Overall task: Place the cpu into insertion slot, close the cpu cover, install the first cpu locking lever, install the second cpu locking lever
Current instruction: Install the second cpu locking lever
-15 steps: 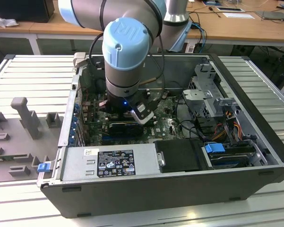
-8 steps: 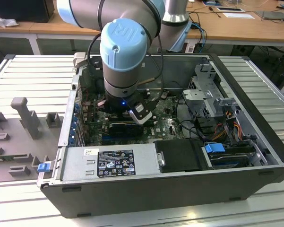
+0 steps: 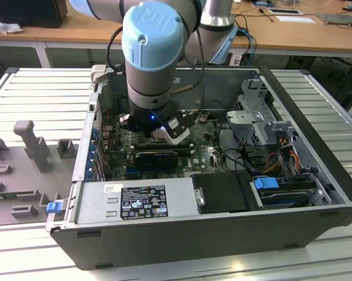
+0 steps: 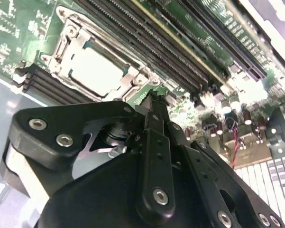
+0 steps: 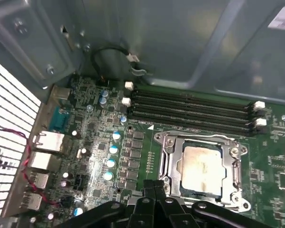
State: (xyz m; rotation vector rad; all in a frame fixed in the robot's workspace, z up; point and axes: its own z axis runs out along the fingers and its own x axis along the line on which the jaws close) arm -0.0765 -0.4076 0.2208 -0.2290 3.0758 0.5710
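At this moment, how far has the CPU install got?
Done: the cpu sits in the insertion slot, with the cpu cover down around it. In hand: nothing; the hand is shut beside the socket. I cannot tell if the levers are latched.

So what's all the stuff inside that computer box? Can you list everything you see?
computer case: one, dark grey, lying open on the slatted table
circuit board: one, green, on the case floor
cpu: one, pale silvery, seated in the insertion slot
cpu cover: one, silvery frame, down around the chip
memory slots: more than four, long, black, on both sides of the socket
power supply: one, grey, near edge
gripper: one, black, fingers together, next to the socket
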